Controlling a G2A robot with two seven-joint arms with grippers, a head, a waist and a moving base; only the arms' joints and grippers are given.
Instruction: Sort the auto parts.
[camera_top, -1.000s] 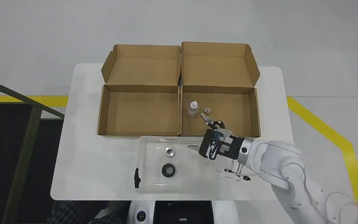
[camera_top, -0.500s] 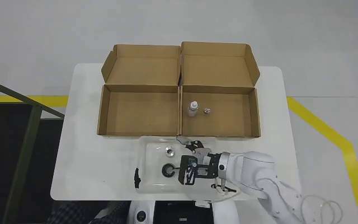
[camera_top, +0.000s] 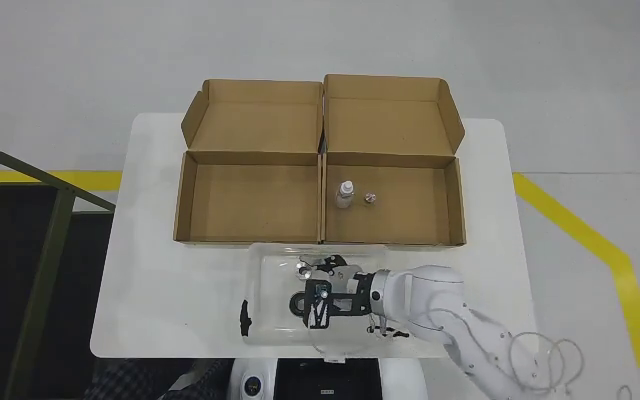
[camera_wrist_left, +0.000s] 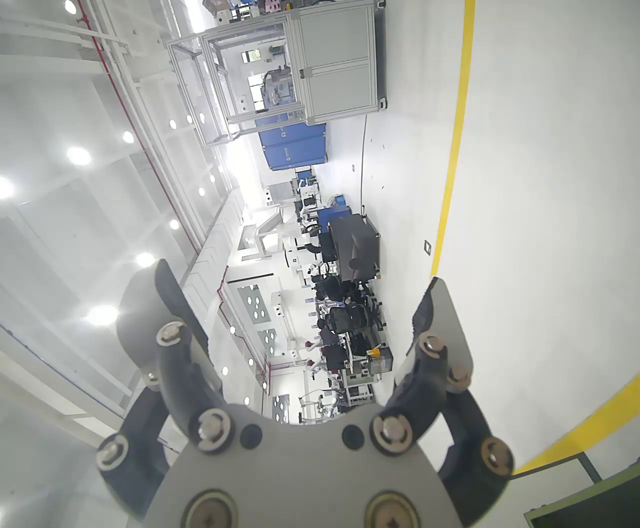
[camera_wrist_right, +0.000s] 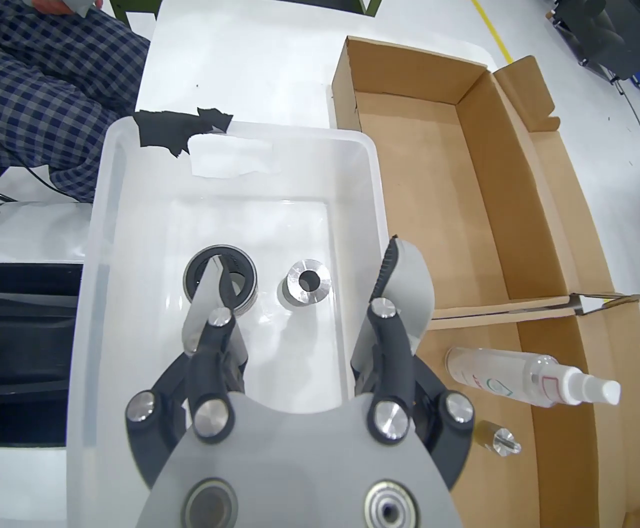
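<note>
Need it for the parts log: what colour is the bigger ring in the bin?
The ring is black; clearest in the right wrist view.

Industrial hall: a factory floor or robotics workshop. The pale, glossy floor (camera_wrist_left: 550, 200) carries painted yellow lines (camera_wrist_left: 452, 150), and rows of round ceiling lights (camera_wrist_left: 79, 156) run under a high roof. A metal-framed enclosure (camera_wrist_left: 320, 65) with grey panels, blue cabinets (camera_wrist_left: 295, 145) and dark, crowded workstations (camera_wrist_left: 350, 320) stand along the hall — the white surface (camera_top: 150, 250) stands beside such yellow marking.
</note>
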